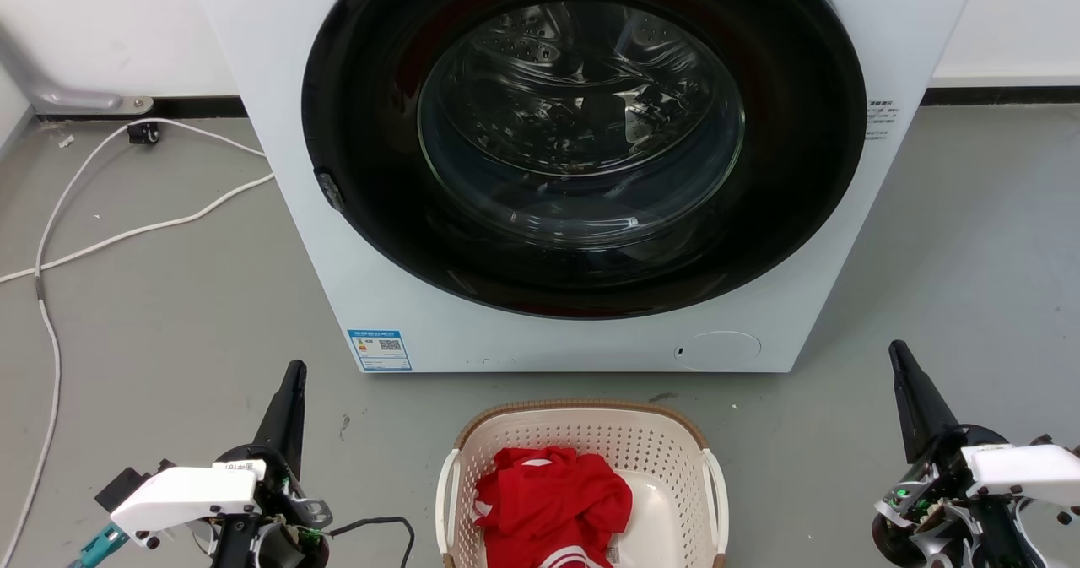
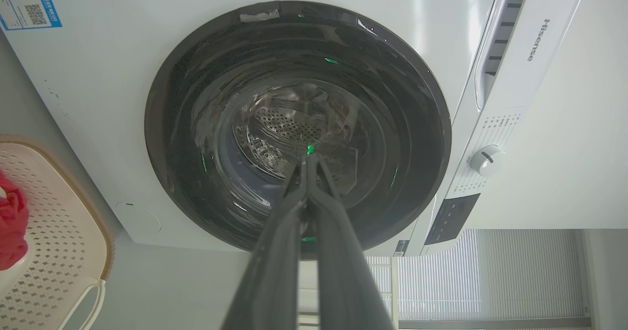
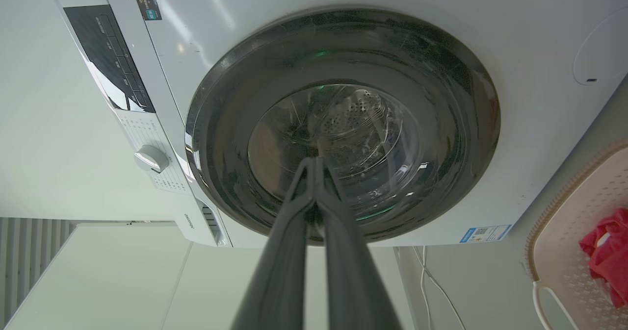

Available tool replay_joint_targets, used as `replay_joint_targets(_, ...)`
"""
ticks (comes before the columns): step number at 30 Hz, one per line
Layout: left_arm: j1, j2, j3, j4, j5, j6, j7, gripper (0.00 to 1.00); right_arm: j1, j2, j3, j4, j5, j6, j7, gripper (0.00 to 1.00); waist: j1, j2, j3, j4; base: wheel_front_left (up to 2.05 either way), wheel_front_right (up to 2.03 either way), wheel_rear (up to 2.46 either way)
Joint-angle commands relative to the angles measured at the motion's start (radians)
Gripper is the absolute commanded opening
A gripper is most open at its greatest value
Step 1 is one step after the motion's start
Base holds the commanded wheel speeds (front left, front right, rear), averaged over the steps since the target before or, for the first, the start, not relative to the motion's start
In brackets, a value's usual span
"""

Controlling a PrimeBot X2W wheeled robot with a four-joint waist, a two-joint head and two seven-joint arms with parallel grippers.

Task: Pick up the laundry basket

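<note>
A: Where is the basket [image 1: 591, 435]?
B: On the floor [image 1: 169, 315], bottom centre of the head view, just in front of the washer [image 1: 321, 281]. It stands upright with a red cloth [image 1: 553, 500] inside. White handles on both sides, untouched.
A: And the left gripper [image 1: 294, 374]?
B: Low, left of the basket, well apart from it. Jaws pressed together, holding nothing. Fingers point toward the washer.
A: The right gripper [image 1: 898, 353]?
B: Right of the basket, also well apart. Jaws pressed together, empty.
A: Anything else?
B: A white cable [image 1: 51, 239] trails over the floor at left. The drum shows through the door glass.
</note>
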Motion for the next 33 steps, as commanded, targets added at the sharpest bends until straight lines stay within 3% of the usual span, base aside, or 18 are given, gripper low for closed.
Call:
replay_joint_targets(1,-0.011,-0.001,0.003,0.002,0.005,-0.003,0.004,0.00,-0.011,-0.004,-0.001,0.001,0.004,0.000,0.003,0.00,0.0000,0.0000,0.000,0.000,0.00,0.00,0.00)
replay_joint_targets(33,-0.011,-0.003,0.006,0.002,0.009,-0.003,0.006,0.00,-0.012,-0.004,-0.001,0.001,0.004,0.000,0.003,0.00,0.0000,0.0000,0.000,0.000,0.00,0.00,0.00)
